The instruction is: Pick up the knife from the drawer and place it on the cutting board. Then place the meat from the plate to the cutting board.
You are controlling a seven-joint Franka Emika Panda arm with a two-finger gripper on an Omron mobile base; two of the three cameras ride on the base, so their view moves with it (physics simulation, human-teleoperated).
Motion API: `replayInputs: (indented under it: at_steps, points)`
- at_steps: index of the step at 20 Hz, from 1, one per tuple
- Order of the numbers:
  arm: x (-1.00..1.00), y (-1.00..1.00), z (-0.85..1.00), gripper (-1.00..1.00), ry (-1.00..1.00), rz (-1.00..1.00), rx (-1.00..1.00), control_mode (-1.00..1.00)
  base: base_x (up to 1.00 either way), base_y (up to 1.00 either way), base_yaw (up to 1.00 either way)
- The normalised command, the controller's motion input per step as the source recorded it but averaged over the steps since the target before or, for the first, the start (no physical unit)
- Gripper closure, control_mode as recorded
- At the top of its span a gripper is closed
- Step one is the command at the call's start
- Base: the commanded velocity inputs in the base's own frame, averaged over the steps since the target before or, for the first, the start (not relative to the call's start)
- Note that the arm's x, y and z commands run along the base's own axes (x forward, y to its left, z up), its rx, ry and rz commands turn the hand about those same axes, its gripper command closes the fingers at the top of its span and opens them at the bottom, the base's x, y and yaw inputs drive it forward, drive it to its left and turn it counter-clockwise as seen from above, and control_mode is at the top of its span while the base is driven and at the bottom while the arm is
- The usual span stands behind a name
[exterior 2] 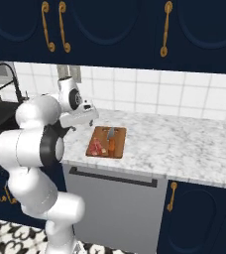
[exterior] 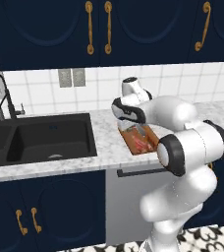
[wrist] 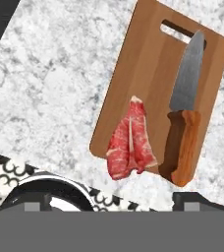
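The gripper [exterior 2: 87,116] hangs with its jaws spread and nothing between them, above the cutting board [wrist: 148,64]. On the board's near end lies the meat [wrist: 130,142], overhanging the edge. Just beside the meat, the knife [wrist: 183,113] runs lengthwise along the board, blade pointing toward the far handle slot.

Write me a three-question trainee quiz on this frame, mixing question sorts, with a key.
1. True or false: the knife lies on the cutting board.
2. Where is the meat? A) in the sink B) on the cutting board beside the knife C) in the gripper
3. Fill in: in the hand view, the board has a handle slot near the knife's ____.

Key: 1 true; 2 B; 3 blade tip.
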Motion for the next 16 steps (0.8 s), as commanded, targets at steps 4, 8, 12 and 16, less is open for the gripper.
replayInputs:
  at_steps: [4,8,12,16]
  points:
    - [-1.00,0.72,0.07,-1.00,-0.07,0.21,-0.31,-1.00,0.00,0.00,0.00]
    - [-1.00,0.44,0.00,-1.00,-0.12,0.26,-0.31,-1.00,0.00,0.00,0.00]
    - [-0.99,0.04,-0.04,-1.00,-0.02,0.08,-0.15,-1.00,0.00,0.00,0.00]
    - [-0.12,-0.03,-0.01,-1.00,0.01,0.00,0.01,-1.00,0.00,0.00,0.00]
